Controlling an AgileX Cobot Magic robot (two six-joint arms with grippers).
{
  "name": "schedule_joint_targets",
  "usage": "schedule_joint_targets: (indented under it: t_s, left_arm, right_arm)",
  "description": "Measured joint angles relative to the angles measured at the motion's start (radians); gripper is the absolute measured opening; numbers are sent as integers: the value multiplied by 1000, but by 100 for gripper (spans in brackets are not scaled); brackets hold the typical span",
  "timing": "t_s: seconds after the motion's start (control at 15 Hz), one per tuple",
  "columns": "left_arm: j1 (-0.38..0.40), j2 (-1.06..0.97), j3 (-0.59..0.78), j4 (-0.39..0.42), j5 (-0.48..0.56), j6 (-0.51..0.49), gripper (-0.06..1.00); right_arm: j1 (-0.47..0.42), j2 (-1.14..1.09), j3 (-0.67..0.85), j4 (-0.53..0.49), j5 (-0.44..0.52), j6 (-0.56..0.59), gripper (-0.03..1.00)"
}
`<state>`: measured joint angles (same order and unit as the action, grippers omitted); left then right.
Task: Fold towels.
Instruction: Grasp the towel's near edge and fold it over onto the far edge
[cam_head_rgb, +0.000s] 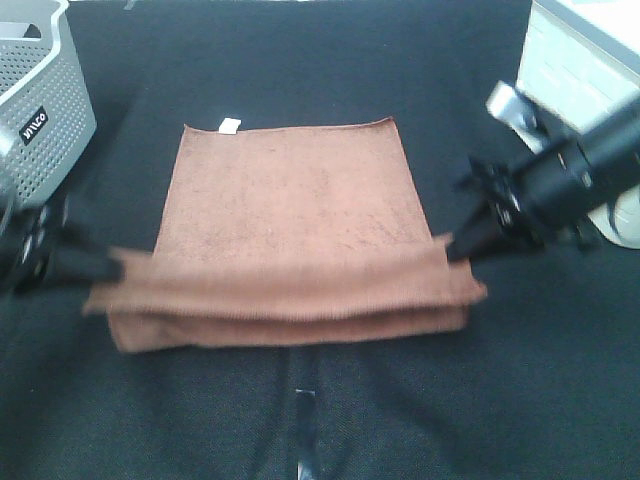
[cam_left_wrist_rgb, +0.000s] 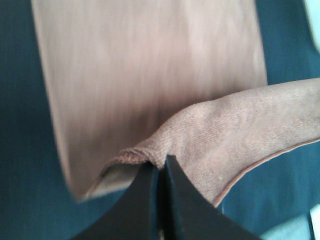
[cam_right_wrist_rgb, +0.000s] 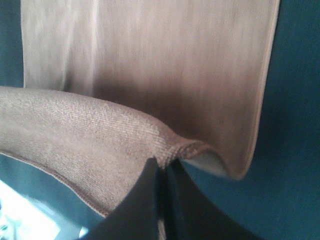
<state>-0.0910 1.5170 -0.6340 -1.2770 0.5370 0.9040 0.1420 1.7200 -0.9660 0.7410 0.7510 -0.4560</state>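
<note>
The reddish-brown towel lies on the black table, its small white tag at the far edge. Its near part is lifted and doubled over into a fold. My left gripper is shut on the towel's near left corner, seen pinched in the left wrist view. My right gripper is shut on the near right corner, seen pinched in the right wrist view. Both hold the towel edge just above the flat part. The towel takes up much of both wrist views.
A grey perforated basket stands at the far left. A white box sits at the far right. The black tablecloth surrounds the towel, with a tape mark at the front middle.
</note>
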Motion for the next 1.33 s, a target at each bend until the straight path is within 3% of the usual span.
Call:
schedule_joint_targets:
  t_s: [0.2, 0.27, 0.33, 0.6, 0.8, 1.07, 1.33]
  left_arm:
    - [0, 149, -229, 62, -15, -77, 0]
    - [0, 219, -340, 116, -17, -125, 0]
    - [0, 219, -340, 116, -17, -125, 0]
    - [0, 399, -612, 241, -51, -232, 0]
    - [0, 536, -794, 262, -106, -245, 0]
    - [0, 770, -1066, 263, -149, -230, 0]
    - [0, 952, -1275, 263, -151, -227, 0]
  right_arm:
    - [0, 142, -293, -79, 67, 78, 0]
    - [0, 216, -442, -100, 109, 92, 0]
    - [0, 216, -442, -100, 109, 92, 0]
    - [0, 424, -819, -189, 159, 169, 0]
    - [0, 584, -1076, -210, 163, 194, 0]
    - [0, 817, -1348, -226, 105, 208, 0]
    - [0, 913, -1395, -239, -15, 201, 0]
